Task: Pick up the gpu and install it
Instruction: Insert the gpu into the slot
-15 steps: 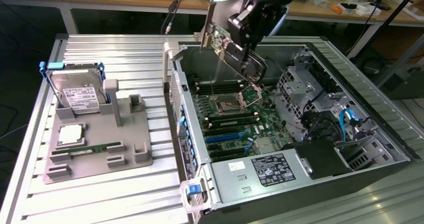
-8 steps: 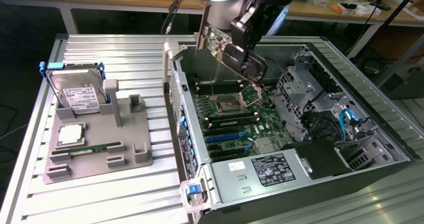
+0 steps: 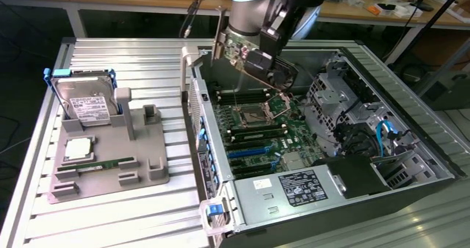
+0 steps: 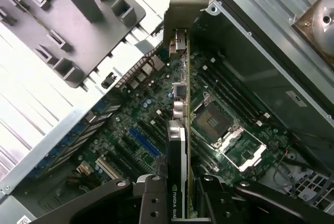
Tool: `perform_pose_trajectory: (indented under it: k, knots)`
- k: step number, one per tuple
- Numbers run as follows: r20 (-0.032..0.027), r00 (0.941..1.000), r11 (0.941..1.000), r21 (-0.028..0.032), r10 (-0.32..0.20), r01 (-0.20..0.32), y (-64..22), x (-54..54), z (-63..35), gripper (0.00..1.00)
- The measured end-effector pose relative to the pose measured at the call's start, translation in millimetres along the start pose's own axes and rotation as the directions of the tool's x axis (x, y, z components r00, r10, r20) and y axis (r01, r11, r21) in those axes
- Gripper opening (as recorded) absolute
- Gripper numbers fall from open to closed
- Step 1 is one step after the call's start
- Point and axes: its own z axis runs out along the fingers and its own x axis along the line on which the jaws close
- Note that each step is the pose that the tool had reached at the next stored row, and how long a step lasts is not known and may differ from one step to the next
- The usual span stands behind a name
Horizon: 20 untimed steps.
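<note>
The gpu (image 3: 239, 47) hangs tilted in the air over the back part of the open computer case (image 3: 411, 138), its silver bracket (image 3: 219, 31) toward the case's rear wall. My gripper (image 3: 270, 51) is shut on its black body. In the wrist view the gpu (image 4: 180, 130) shows edge-on, running away from the fingers (image 4: 151, 200) that clamp it on both sides, with the bracket (image 4: 182, 4) at its far end. Below it lies the green motherboard (image 4: 151, 114) with the processor socket (image 4: 214, 122) and a blue expansion slot (image 4: 143, 140). The card is clear of the board.
On the exterior view's left a grey fixture (image 3: 143, 149) holds a silver hard drive (image 3: 85, 102), a processor chip (image 3: 79, 148) and a green memory stick (image 3: 103, 164). Inside the case are a power supply (image 3: 294, 190), drive cages (image 3: 345, 99) and blue cables (image 3: 386, 132).
</note>
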Motion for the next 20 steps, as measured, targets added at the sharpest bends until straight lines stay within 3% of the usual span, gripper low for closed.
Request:
perform_pose_trajectory:
  k: [6,10,14,20]
  knots:
    - [-0.0071,0.9938,0.9938,-0.0035,-0.111,0.111,0.0,0.0,0.7,0.27]
    - [-0.0116,0.9826,0.9827,-0.0063,-0.185,0.185,-0.1,0.0,1.3,0.27]
    - [-0.0161,0.9674,0.9675,-0.0100,-0.253,0.253,-0.2,-0.1,1.7,0.27]
    - [-0.0168,0.9663,0.9664,-0.0109,-0.257,0.257,-3.3,-3.1,1.6,0.27]
